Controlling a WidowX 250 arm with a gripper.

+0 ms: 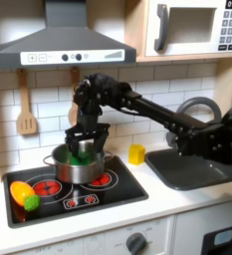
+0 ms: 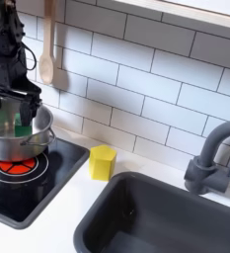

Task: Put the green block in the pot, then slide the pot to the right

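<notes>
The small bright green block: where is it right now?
In both exterior views the small bright green block sits at the mouth of the round silver metal pot, between the gripper's fingers.

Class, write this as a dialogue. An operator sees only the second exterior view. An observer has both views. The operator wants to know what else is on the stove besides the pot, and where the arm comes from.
Operator: My picture cuts off the stove at the left. Is anything on it besides the pot?
Observer: Yes. In the first exterior view, a yellow-orange toy and a small green ball lie together at the stove's front corner, on the first exterior view's left.
Operator: Where does the arm come in from?
Observer: It reaches in from the first exterior view's right, passing above the sink, with the gripper at the pot's mouth.
</notes>
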